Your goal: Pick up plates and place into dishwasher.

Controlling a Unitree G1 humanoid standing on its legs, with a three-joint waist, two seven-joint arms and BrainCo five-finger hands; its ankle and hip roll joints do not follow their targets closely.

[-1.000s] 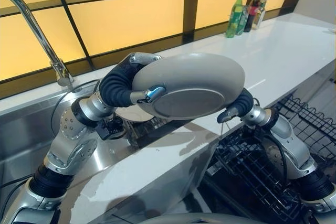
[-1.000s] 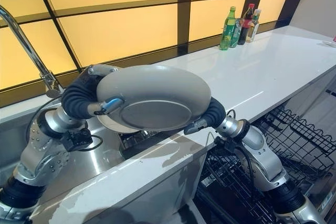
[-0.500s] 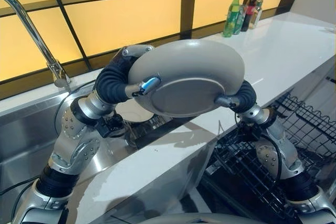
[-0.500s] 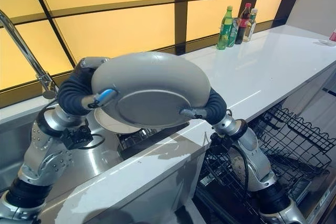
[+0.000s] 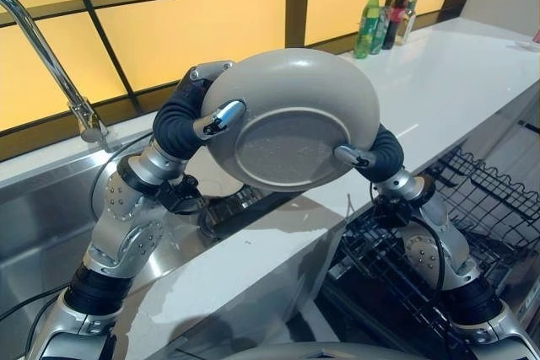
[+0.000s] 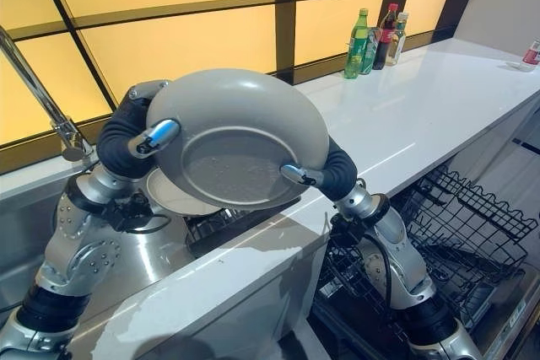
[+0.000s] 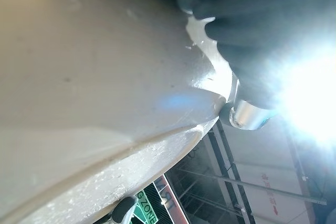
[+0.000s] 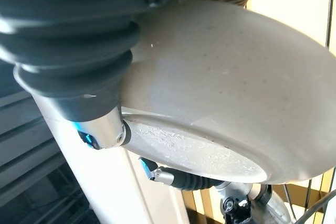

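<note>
We hold one grey plate [image 5: 291,115] in the air between both hands, above the white countertop [image 5: 447,82] and the sink [image 5: 51,208]. Its underside and foot ring face the head camera, and it stands steeply tilted, nearly on edge. One second ago the plate lay flatter, with its rim closer to level; since then we have tipped it further upright.

The left hand [image 5: 198,111] clamps the plate's left edge: its thumb [image 5: 221,115] presses on the underside, and the fingers wrap over the rim behind. The right hand [image 5: 375,153] grips the lower right edge, with its thumb [image 5: 353,155] on the underside near the foot ring. That thumb sat below the rim one second ago and now rests further in on the plate.

A second pale plate [image 6: 173,196] lies in the sink below the left wrist. The open dishwasher rack [image 5: 481,208] of dark wire stands to our right, below the countertop edge. The faucet [image 5: 51,65] rises at far left. Three bottles [image 5: 384,18] stand at the back of the countertop.
</note>
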